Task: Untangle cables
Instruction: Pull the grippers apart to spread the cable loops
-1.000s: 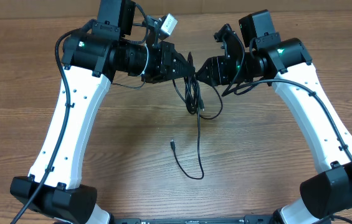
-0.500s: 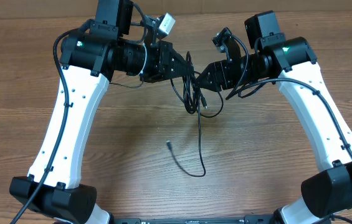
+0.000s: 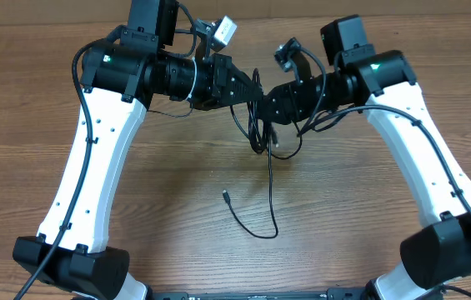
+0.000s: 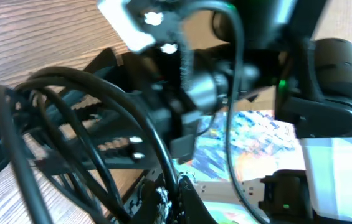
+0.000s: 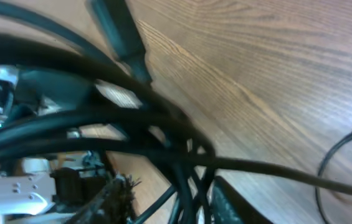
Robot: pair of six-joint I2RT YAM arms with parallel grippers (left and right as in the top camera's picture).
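Cables (image 3: 258, 125) above table (image 3: 343, 217), pinched in left end effector (image 3: 250, 90), right end effector (image 3: 270, 102) still closing

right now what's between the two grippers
the bundled cables hang from where left gripper and right gripper meet, as the overhead view shows

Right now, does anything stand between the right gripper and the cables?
Nothing visible does. The right gripper is directly at the cables, which hang from the shut left gripper above the table. The right one is still closing and does not grip them yet.

Brown wood-grain table (image 3: 35, 125), even light
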